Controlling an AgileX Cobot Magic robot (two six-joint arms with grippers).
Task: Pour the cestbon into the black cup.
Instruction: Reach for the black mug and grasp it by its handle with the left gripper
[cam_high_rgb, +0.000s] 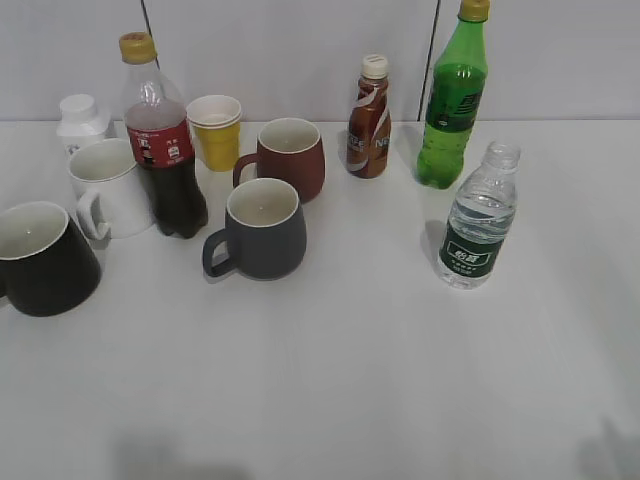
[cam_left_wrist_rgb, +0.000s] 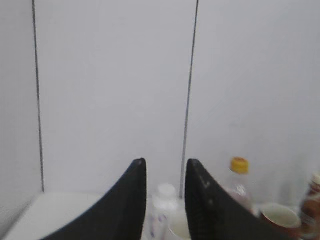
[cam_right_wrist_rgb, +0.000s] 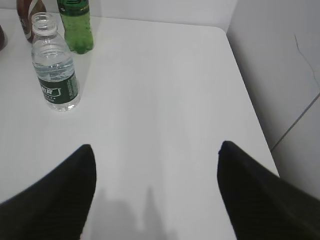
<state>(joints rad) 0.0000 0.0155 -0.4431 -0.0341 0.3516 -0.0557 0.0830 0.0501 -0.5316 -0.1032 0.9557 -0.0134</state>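
Exterior view: neither arm shows, so nothing has been gripped. The cestbon (cam_high_rgb: 479, 217) stands upright and uncapped at about 3 o'clock on the white table (cam_high_rgb: 350, 380), with bare table in front of it, an easy approach for the right arm. It is clear, ribbed, thin plastic with a dark green label, and probably dents under a hard squeeze. The black cup (cam_high_rgb: 40, 258) sits at 9 o'clock, well apart from the bottle, mouth up and pale inside. It is glossy, rounded and wide, a forgiving target for pouring. Between them stand a grey mug (cam_high_rgb: 264, 230), a brown mug (cam_high_rgb: 290, 157), a white mug (cam_high_rgb: 108, 187) and a cola bottle (cam_high_rgb: 161, 145); a green soda bottle (cam_high_rgb: 453, 97) stands just behind the cestbon at 12 o'clock from it.

Left wrist view: the left gripper (cam_left_wrist_rgb: 166, 195) points at the back wall, raised above the table. Its dark fingers (cam_left_wrist_rgb: 207, 202) stand a narrow gap apart, pinching nothing. The cola bottle and a mug rim appear blurred low at 5 o'clock.

Right wrist view: the right gripper (cam_right_wrist_rgb: 155, 165) hangs over bare table, its fingers (cam_right_wrist_rgb: 55, 195) spread wide and empty. The cestbon sits at 10 o'clock, well clear of them, so the reach is not yet begun.
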